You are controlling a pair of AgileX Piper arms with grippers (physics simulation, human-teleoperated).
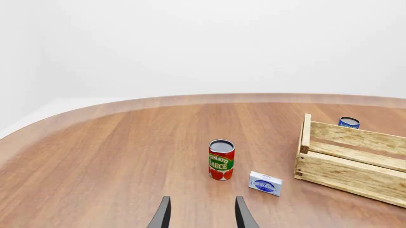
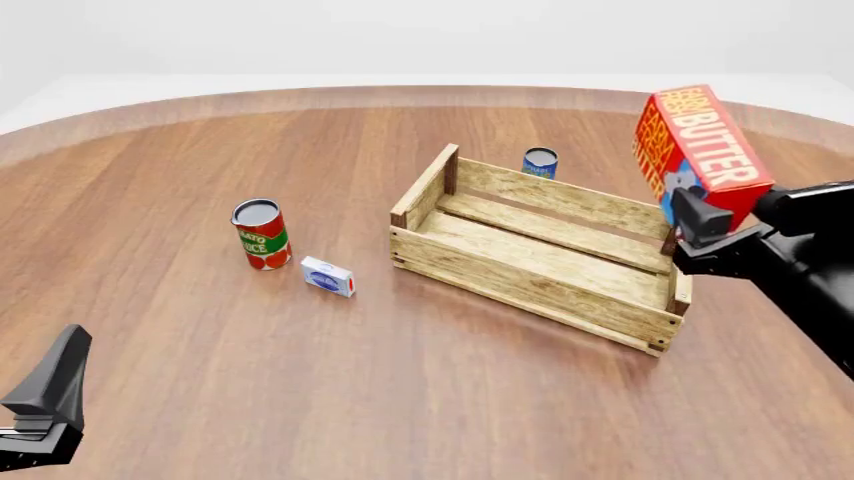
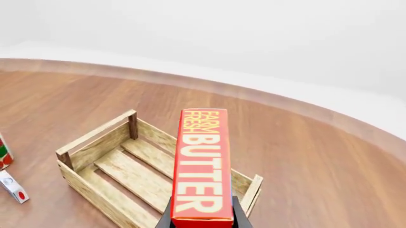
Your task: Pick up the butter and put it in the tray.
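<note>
A round-edged wooden table fills most of each view, its reddish-brown grain running away from the front camera. A paler band follows the curved rim. Beyond the rim lies a flat, light grey floor, which meets a plain white wall with almost no seam; where one ends and the other begins is hard to tell. The light is soft and even, and shadows on the wood are faint.

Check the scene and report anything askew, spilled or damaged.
Nothing spilled or damaged. The butter is off the table, tilted, clamped at its lower end in the right claw beside the tray's right end. The tomato sauce can stands upright; the small white-blue box sits beside it.
</note>
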